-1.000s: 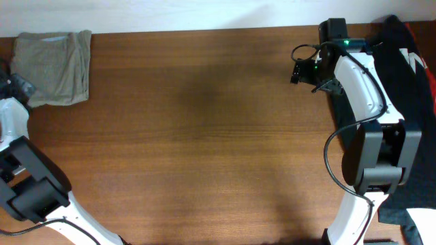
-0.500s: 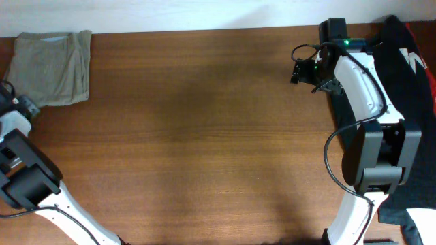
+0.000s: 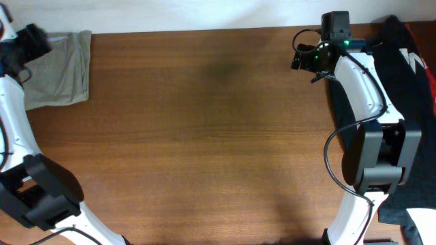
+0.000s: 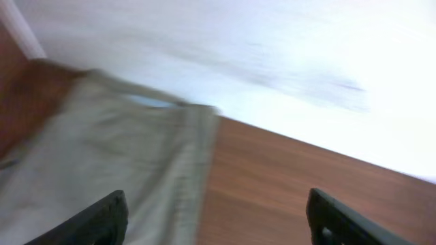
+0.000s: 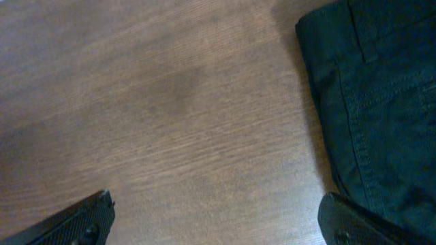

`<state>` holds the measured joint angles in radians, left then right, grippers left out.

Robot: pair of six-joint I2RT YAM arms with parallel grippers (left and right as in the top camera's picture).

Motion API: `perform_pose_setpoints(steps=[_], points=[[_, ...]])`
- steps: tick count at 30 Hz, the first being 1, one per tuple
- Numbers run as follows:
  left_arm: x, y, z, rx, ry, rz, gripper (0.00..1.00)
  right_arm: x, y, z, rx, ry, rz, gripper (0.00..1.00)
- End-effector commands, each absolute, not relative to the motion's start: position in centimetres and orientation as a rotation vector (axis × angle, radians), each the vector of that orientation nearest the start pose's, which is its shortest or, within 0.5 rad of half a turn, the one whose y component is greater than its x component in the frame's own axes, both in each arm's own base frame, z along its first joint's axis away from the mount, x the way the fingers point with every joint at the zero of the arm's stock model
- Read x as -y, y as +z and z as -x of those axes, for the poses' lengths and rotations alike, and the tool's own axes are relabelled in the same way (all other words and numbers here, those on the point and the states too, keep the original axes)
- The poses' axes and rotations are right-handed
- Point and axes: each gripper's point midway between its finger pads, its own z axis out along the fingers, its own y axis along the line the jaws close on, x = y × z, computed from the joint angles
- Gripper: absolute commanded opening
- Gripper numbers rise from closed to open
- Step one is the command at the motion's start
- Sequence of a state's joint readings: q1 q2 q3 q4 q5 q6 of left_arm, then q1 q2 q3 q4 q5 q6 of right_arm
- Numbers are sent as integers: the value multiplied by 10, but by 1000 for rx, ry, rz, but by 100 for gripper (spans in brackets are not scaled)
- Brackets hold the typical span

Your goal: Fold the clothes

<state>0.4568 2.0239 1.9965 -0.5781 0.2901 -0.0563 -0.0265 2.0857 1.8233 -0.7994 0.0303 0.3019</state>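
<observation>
The clothes, a folded pair of khaki-beige shorts (image 3: 65, 75), lie at the table's back left corner. My left gripper (image 3: 28, 42) hovers over their back left part, covering some of the cloth. The left wrist view is blurred: the shorts (image 4: 102, 156) fill its left side, and my left gripper (image 4: 218, 221) stands open with only cloth edge and wood between its fingers. My right gripper (image 3: 304, 58) is far away at the back right, open over bare wood (image 5: 218, 218).
A pile of dark clothing (image 3: 409, 75) lies along the right edge beside the right arm; its black denim (image 5: 375, 88) reaches close to my right finger. A white wall (image 4: 272, 54) runs just behind the table's back edge.
The left arm swung from the left table edge up to the back left corner, over the shorts, and its jaws opened. The right gripper shifted slightly toward the back.
</observation>
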Motion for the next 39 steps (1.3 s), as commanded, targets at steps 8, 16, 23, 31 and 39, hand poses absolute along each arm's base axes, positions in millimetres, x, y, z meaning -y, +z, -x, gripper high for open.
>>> perform_pose_setpoints(steps=[8,16,23,31,39], points=[[-94,277,-551,-2144,-479,106,99,-10,227,-499,-2455,314,-372,98],[-93,275,-549,-2156,-485,113,99,-41,360,-369,-2325,371,-255,99],[-93,275,-549,-2156,-485,113,99,-51,375,-328,-2331,456,-218,99],[-93,275,-549,-2157,-485,113,99,-44,346,-309,-2482,393,-272,98],[-93,275,-549,-2156,-485,113,99,-9,382,-249,-2271,188,-326,99]])
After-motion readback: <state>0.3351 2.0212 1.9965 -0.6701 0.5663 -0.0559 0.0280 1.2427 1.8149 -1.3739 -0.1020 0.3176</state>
